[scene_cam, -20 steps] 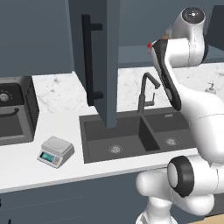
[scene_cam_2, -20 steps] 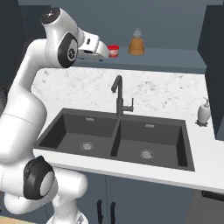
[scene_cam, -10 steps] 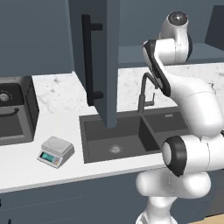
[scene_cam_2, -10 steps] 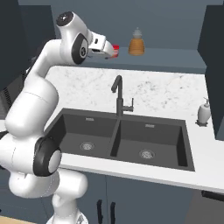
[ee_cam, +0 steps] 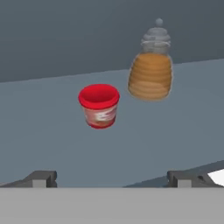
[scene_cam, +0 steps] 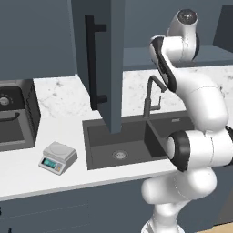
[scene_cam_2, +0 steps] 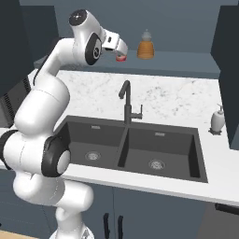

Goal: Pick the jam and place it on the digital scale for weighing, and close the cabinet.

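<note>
The jam (ee_cam: 99, 105) is a small squat jar with a red lid, standing on the shelf of the open cabinet (scene_cam: 113, 68). In the hand view my gripper (ee_cam: 112, 179) is open, its two fingertips (ee_cam: 41, 178) wide apart and short of the jar, with nothing between them. From the right base view the gripper (scene_cam_2: 120, 50) hangs just in front of and partly over the jam (scene_cam_2: 122, 58). The digital scale (scene_cam: 58, 157) rests on the counter left of the sink, far from the gripper.
An orange bottle (ee_cam: 152, 65) with a pale cap stands close to the jam's right on the shelf (scene_cam_2: 186, 63). The open door's black handle (scene_cam: 91, 63) hangs above the sink (scene_cam_2: 130, 149). A faucet (scene_cam_2: 126, 100) and a soap dispenser (scene_cam_2: 217, 120) stand at the sink's back and right.
The arm has swung round and carried the hand closer to the jam on the shelf. The jaws have stayed open, and the jar and bottle have not moved.
</note>
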